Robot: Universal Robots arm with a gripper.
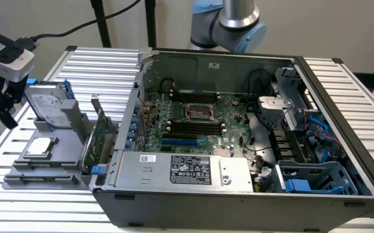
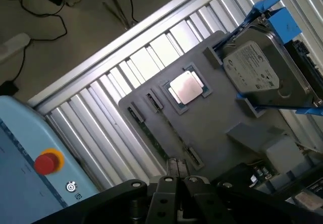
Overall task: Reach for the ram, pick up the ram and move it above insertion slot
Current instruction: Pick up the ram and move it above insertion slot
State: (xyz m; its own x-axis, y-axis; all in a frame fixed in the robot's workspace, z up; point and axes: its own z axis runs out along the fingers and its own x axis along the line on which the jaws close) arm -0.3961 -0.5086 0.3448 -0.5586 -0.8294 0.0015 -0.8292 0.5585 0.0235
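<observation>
Reach is judged underway: jaws are seen shut on nothing, the ram (image 2: 156, 133) lying ahead of them; opening is needed.

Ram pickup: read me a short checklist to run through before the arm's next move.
1. Ram lying in its groove on the grey fixture: ok.
2. Gripper open for a grasp: not ok, it is shut.
3. Ram in the grip: not ok, nothing is held.
4. Gripper height above the ram: cannot tell.
5. Hard drive standing apart from the ram: ok.
</observation>
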